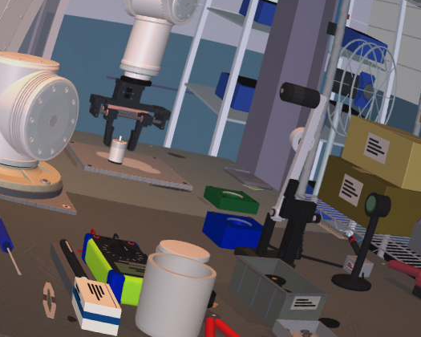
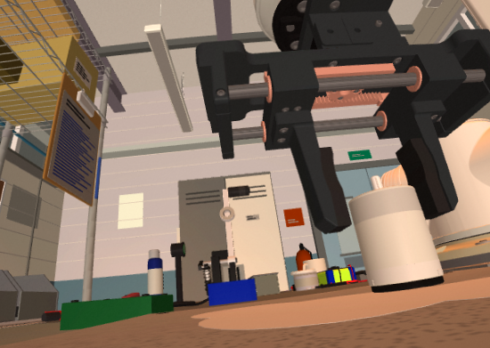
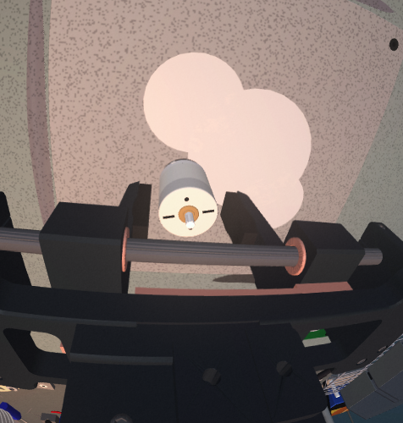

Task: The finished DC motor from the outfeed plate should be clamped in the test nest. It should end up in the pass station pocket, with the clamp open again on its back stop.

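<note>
The white DC motor (image 1: pixel 117 150) (image 2: pixel 394 238) (image 3: pixel 187 204) stands upright on the outfeed plate (image 1: pixel 132 166) at the far left of the bench, its shaft pointing up. My gripper (image 1: pixel 120 141) (image 2: pixel 383 208) (image 3: pixel 182 211) is open and straddles the motor's upper part, one finger on each side. The blue block (image 1: pixel 232 228) (image 2: pixel 231 291) and the green block (image 1: pixel 232 199) (image 2: pixel 116 309), each with a round pocket, lie to the right of the plate. The black clamp (image 1: pixel 292 226) with its long white lever (image 1: pixel 304 138) stands upright just right of the blue block.
Behind the plate rise metal shelves with blue bins (image 1: pixel 236 90) and a grey pillar (image 1: pixel 290 70). My arm's base (image 1: pixel 23 118) stands left of the plate. A meter (image 1: pixel 116 264), white cups (image 1: pixel 174 294), a grey bin (image 1: pixel 276 290) and a lamp post (image 1: pixel 364 242) crowd the near bench.
</note>
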### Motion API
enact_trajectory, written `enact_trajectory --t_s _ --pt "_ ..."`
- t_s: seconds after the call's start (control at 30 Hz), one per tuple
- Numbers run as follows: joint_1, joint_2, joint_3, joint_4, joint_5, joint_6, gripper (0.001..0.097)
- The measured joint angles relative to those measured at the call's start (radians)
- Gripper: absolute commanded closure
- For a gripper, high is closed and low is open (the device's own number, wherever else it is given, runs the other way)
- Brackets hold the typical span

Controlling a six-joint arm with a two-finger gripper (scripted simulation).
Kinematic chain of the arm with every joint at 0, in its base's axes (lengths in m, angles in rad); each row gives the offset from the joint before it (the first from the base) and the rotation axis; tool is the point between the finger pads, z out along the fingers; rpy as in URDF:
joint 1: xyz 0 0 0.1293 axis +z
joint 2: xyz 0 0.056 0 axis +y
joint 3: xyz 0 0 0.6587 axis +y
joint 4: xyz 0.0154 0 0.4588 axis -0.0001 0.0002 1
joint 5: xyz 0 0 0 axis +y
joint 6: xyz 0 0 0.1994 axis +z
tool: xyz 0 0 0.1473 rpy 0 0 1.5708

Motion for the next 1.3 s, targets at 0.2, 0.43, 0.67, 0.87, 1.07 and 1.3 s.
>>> enact_trajectory --t_s 0.2,0.43,0.67,0.87,1.07,1.3 --pt "0.000 0.000 0.000 0.000 0.000 0.000 0.0426" --pt "0.000 0.000 0.000 0.000 0.000 0.000 0.0466" --pt "0.000 0.000 0.000 0.000 0.000 0.000 0.0606" --pt "0.000 0.000 0.000 0.000 0.000 0.000 0.0726" --pt "0.000 0.000 0.000 0.000 0.000 0.000 0.0846" --pt "0.000 0.000 0.000 0.000 0.000 0.000 0.0906"
